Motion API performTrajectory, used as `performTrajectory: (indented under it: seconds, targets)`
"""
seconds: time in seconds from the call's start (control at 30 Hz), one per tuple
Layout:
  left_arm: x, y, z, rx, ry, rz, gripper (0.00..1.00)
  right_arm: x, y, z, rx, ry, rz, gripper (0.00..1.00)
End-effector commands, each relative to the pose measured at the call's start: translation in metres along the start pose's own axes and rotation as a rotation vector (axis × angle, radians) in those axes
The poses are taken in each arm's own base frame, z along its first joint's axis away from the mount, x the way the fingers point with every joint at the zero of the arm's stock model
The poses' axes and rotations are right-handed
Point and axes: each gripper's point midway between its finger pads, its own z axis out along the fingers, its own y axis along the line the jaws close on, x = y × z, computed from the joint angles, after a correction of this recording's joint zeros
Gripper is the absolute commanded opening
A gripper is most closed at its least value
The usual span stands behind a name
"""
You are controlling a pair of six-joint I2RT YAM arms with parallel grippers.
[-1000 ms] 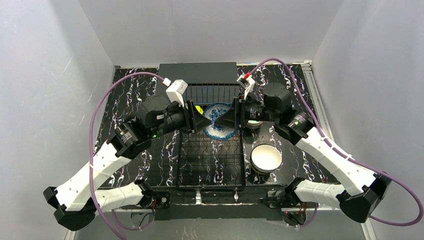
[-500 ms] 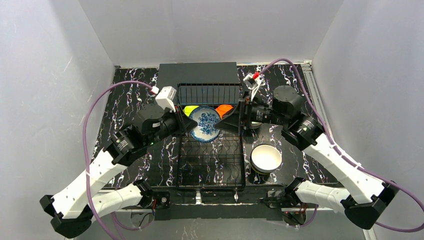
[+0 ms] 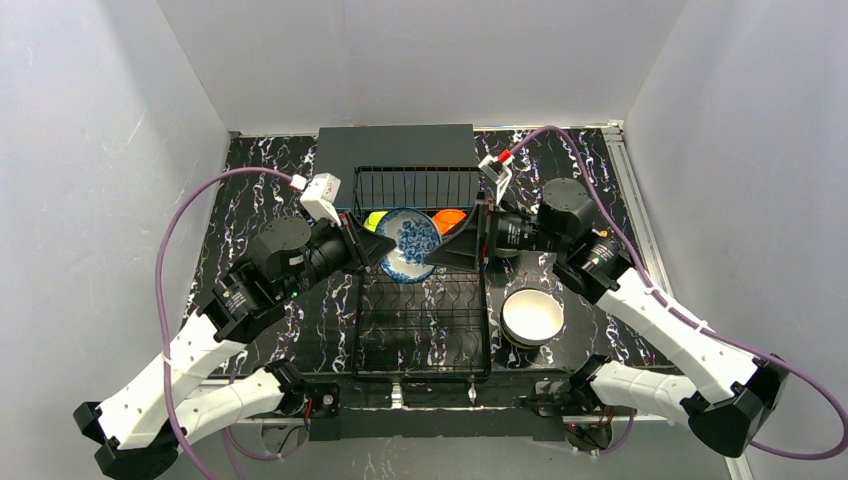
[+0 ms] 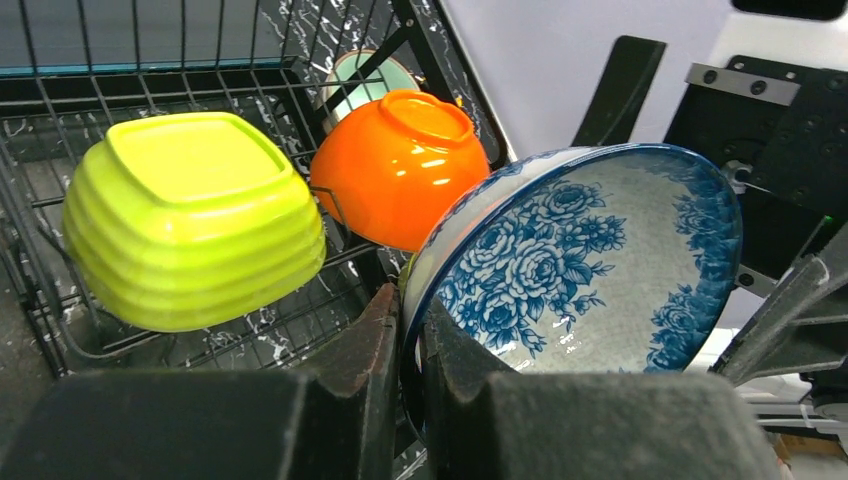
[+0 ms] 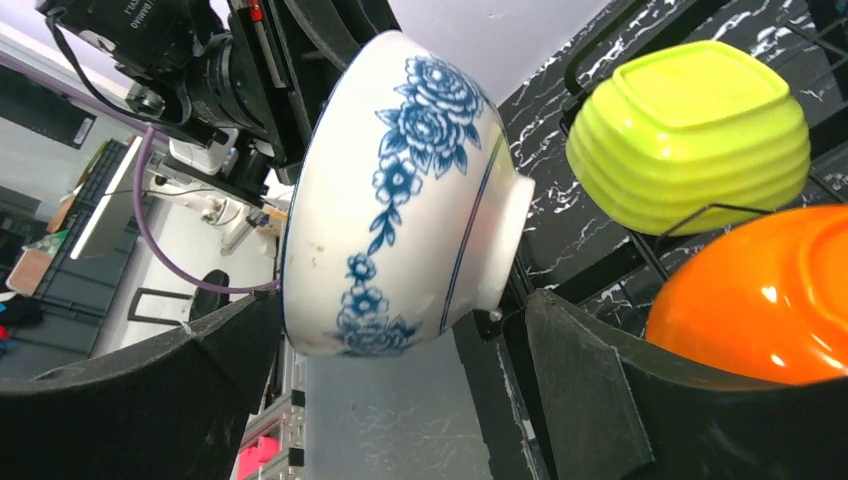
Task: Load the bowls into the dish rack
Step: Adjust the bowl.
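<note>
Left gripper: jaws closed on the rim of the blue-white patterned bowl, one finger inside the rim and one outside. We see the bowl held on edge, its flowered inside turned towards the left wrist camera and its foot turned towards the right arm.

Right gripper: jaws spread wide, one finger on either side of the same bowl. From the right wrist view we cannot tell whether either finger touches it.

Location: from the top view we place the patterned bowl over the far half of the dish rack, between the two grippers and just in front of two bowls that sit in the rack.

Those two are a lime green bowl on the left and an orange bowl on the right. Both lie tipped among the tines with their bases showing, close in front of the raised back tier.

We note a mint bowl visible through the wires beyond the orange one.

A white bowl stands upright on the marbled black table just right of the rack. A yellowish edge shows under it.

A flat dark grey box lies behind the rack.
</note>
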Motion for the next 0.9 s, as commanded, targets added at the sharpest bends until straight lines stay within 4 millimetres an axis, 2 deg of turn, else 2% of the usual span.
performTrajectory:
  seconds: [0.0,0.17,0.3,0.37,0.47,0.53,0.57,0.67,0.87]
  targets:
    - [-0.02,-0.028,-0.004,0.118,-0.064,-0.017,0.0,-0.019,0.027,0.003,-0.121,-0.053,-0.036,0.99]
    - [-0.016,-0.026,0.002,0.105,-0.042,-0.01,0.0,-0.021,0.03,0.006,-0.155,-0.057,-0.022,0.94]
    - [-0.017,-0.022,0.002,0.087,-0.055,-0.007,0.0,-0.021,0.032,0.006,-0.165,-0.055,-0.022,0.77]
    - [-0.016,-0.019,0.003,0.075,-0.053,-0.005,0.0,-0.019,0.032,0.005,-0.168,-0.052,-0.025,0.56]
    - [-0.013,-0.015,0.005,0.052,-0.038,-0.003,0.0,-0.018,0.031,0.004,-0.161,-0.052,-0.031,0.17]
    - [-0.012,-0.013,0.006,0.042,-0.031,-0.003,0.0,-0.018,0.029,0.003,-0.147,-0.057,-0.035,0.05]
    - [-0.012,-0.012,0.006,0.036,-0.03,-0.005,0.0,-0.018,0.029,0.003,-0.142,-0.057,-0.037,0.01]
    - [-0.012,-0.008,0.005,0.012,-0.032,-0.017,0.05,-0.019,0.027,0.002,-0.128,-0.058,-0.052,0.01]
    - [-0.011,-0.006,0.001,0.006,-0.031,-0.02,0.35,-0.018,0.02,0.0,-0.077,-0.054,-0.09,0.01]
